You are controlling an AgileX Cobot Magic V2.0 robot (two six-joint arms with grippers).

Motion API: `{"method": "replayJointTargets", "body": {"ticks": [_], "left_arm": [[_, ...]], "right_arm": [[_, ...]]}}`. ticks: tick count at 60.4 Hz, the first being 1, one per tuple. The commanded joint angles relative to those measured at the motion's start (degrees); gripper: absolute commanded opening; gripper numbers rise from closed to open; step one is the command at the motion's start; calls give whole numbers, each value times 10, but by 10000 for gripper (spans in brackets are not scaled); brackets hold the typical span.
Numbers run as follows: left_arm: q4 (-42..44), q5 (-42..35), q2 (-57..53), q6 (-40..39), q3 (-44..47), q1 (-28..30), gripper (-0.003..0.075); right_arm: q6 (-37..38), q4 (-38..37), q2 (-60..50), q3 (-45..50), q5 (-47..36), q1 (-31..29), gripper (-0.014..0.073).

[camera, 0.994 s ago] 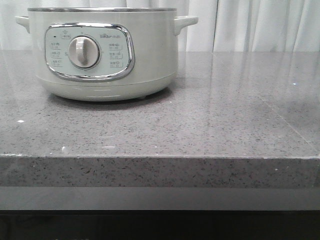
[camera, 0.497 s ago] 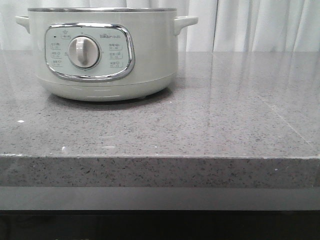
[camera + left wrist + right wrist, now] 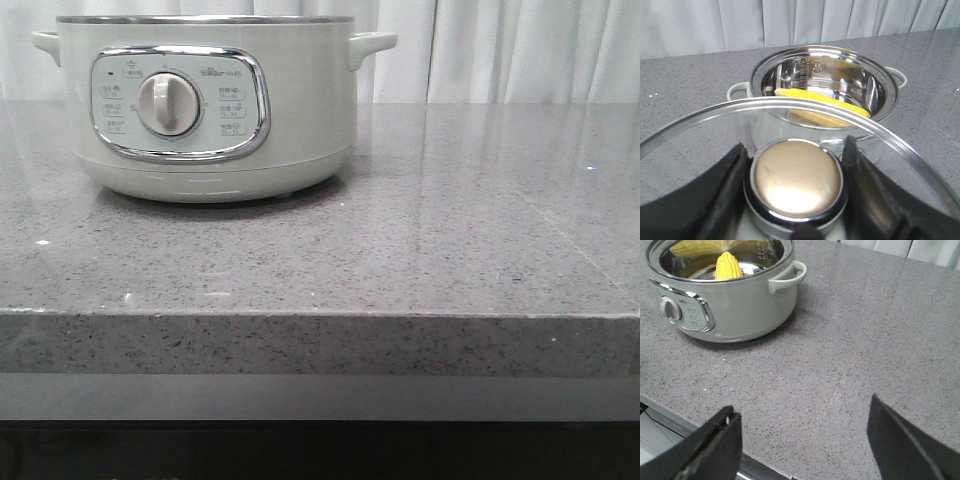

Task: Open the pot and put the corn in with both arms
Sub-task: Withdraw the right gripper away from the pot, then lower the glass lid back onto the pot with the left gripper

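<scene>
the left claw (image 3: 795, 192) grips the lid (image 3: 715, 125) by its knob (image 3: 796, 180), clear of the pot (image 3: 822, 95) where the corn (image 3: 822, 102) lies, while the right claw (image 3: 800, 440) hangs wide open and empty over the surface (image 3: 865, 350).

From the front, the pot (image 3: 205, 105) shows only its outer wall, its inside and the corn hidden behind the steel rim, and neither claw appears there; the small print around its dial (image 3: 167, 104) is too fine to read. In the left wrist view the glass lid (image 3: 715, 127) runs off the picture's edges and its knob (image 3: 795, 180) screens the pot's front; in the right wrist view the right claw (image 3: 802, 442) shows only its two fingers (image 3: 715, 447), cut by the frame's edge, and the pot's far rim is cropped too.
</scene>
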Motion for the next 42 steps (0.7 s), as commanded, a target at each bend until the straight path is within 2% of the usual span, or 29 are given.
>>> {"method": "replayJointTargets", "body": {"ticks": [1, 15, 28, 42], "left_arm": [[-4, -83, -1, -6, -19, 0, 239], [-6, -95, 0, -6, -16, 0, 239], [-58, -187, 37, -6, -13, 0, 239], [-63, -265, 128, -6, -39, -3, 239]], "right_arm": [[1, 0, 0, -14, -40, -3, 537], [1, 0, 0, -14, -40, -3, 537], [1, 0, 0, -14, -40, -3, 537], [1, 0, 0, -14, -40, -3, 537]]}}
